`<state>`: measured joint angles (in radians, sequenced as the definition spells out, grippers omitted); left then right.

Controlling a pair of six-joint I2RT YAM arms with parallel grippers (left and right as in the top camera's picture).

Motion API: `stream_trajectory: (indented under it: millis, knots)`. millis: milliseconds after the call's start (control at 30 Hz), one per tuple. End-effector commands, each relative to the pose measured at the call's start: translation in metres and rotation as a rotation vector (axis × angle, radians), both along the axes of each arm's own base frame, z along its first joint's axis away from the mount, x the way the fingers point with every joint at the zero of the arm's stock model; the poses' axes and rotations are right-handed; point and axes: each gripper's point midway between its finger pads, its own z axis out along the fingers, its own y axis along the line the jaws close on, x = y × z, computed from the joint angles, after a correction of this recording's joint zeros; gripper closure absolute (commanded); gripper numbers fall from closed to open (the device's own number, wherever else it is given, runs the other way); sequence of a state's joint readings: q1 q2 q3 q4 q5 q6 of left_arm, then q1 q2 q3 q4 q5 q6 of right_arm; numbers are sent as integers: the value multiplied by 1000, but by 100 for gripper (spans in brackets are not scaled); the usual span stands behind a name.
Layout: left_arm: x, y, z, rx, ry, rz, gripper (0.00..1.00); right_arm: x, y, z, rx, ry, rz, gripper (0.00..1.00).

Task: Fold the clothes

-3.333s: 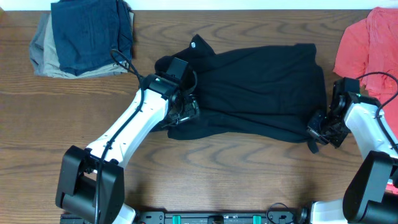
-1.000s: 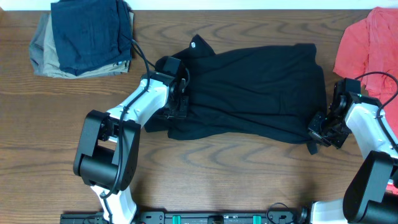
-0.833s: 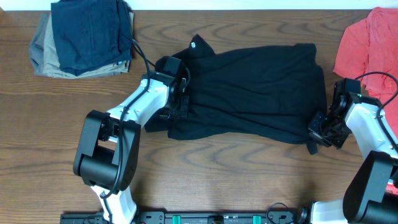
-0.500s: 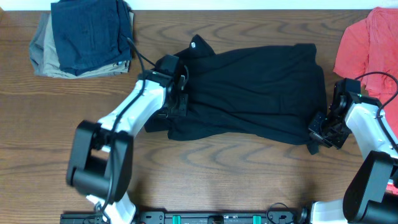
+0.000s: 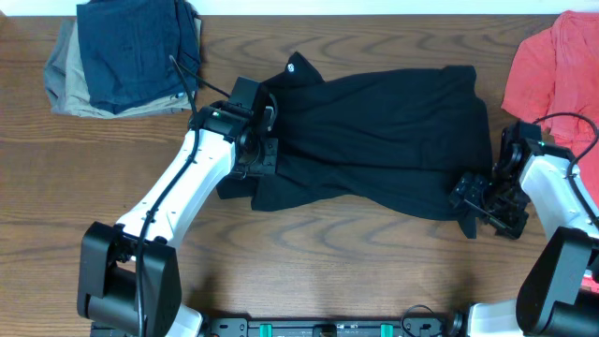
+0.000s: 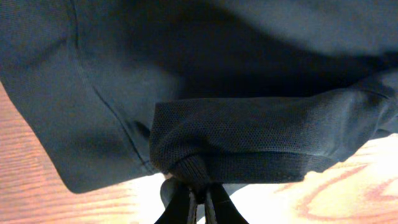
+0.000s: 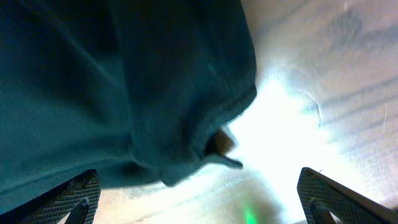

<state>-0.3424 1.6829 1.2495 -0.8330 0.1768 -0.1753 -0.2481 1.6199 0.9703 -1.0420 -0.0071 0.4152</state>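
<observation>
Left claw [image 5: 265, 154] is being kept clamped on the black shirt [image 5: 384, 131], which is being stretched out to that claw's right across the desk [image 5: 328, 271], probably so the pinched edge can be carried over for a fold. Right claw [image 5: 471, 198], nearly shut a second ago, is now being held wide open beside the shirt's far corner.

From the left wrist, a ribbed hem fold is being squeezed just above the closed fingertips [image 6: 180, 208].

From the right wrist, the shirt corner is being left loose ahead of the spread fingers [image 7: 78, 196], gripped by nothing.
</observation>
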Motion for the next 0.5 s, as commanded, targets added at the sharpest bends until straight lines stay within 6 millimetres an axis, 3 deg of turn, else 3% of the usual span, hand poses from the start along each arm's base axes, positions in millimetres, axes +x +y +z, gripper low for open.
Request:
stream_trajectory:
  millis: [0,100,267,467]
  knots:
    - [0,2,3,5,-8,-1,94,-3,-4,8,3,-1,-8,1]
    - [0,2,3,5,-8,-1,94,-12,0,10,19,38,-1,1]
    - [0,2,3,4,-8,-1,94,-10,9,6,60,23,1,1]
    - [-2,3,3,6,-1,-1,94,-11,9,-15,50,-12,-7,1]
